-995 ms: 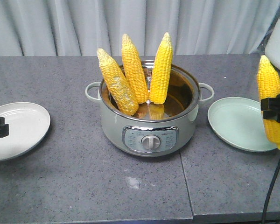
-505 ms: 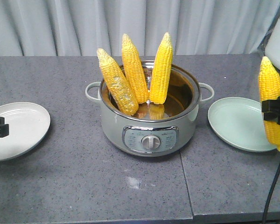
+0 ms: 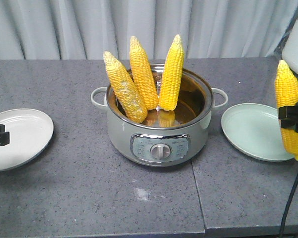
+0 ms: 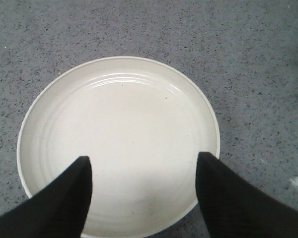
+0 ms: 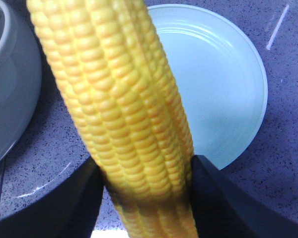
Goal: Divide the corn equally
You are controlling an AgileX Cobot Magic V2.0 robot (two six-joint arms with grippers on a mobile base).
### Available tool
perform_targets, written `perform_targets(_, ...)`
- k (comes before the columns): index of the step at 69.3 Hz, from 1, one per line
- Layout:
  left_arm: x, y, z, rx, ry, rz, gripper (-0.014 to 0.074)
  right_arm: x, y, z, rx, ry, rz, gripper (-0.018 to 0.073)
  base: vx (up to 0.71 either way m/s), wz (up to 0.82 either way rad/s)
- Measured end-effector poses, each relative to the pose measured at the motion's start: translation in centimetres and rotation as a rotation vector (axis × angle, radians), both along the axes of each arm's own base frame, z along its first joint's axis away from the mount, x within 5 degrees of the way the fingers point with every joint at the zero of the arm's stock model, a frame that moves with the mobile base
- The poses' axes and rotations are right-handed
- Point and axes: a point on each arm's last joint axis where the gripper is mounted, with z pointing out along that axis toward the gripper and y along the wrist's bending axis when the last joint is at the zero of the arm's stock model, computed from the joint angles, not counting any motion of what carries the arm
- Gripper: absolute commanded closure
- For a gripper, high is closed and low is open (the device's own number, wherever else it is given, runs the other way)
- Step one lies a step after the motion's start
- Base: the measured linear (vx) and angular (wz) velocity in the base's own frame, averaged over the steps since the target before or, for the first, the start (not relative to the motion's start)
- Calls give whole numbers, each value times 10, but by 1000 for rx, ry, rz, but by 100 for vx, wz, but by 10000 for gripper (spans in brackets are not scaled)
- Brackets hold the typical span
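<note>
on the grey table (image 3: 64, 198), dead centre: the pot (image 3: 159, 144), unmoved over the last second. left of it the white plate (image 3: 25, 134), right of it the green plate (image 3: 248, 130). neither has corn on it.

three cobs (image 3: 143, 74) stand in the pot, tips up, leaning on the rim, same lean as before.

fourth cob (image 3: 288, 94) hangs upright at the far right, by the green plate's outer rim, clamped round its middle by my right gripper (image 5: 146, 198). a second ago its tip sat slightly nearer the pot. over the last half second i see no shift at all. i read that as the carry finished and the arm paused ahead of the set-down. the wrist view puts the green plate beyond the cob, not squarely under it, so i judge it wants bringing over the plate and laying flat before i let go.

left gripper (image 4: 144, 163): jaws spread, nothing between them, hovering above the white plate, no change.

tally: none plated, one in hand, three in pot. equal split would be two per plate.
</note>
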Motion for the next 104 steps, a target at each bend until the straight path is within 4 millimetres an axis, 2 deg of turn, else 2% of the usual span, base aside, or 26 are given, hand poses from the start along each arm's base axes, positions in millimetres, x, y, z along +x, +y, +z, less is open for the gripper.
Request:
perform_targets(57, 0, 0, 0, -2, 2, 1, 153, 0, 0, 0, 0, -1, 0, 375, 0, 0)
perform_targets(73, 1, -2, 1, -87, -12, 34, 153, 0, 0, 0, 0, -1, 0, 375, 0, 0)
perform_targets(85, 7, -11, 23, -91, -82, -31, 153, 0, 0, 0, 0, -2, -1, 375, 0, 0)
perform_targets(99, 17, -40, 74, -90, -242, -212, 153, 0, 0, 0, 0, -2, -1, 375, 0, 0)
perform_targets(104, 23, -50, 86, -91, -267, -271, 153, 0, 0, 0, 0, -2, -1, 375, 0, 0)
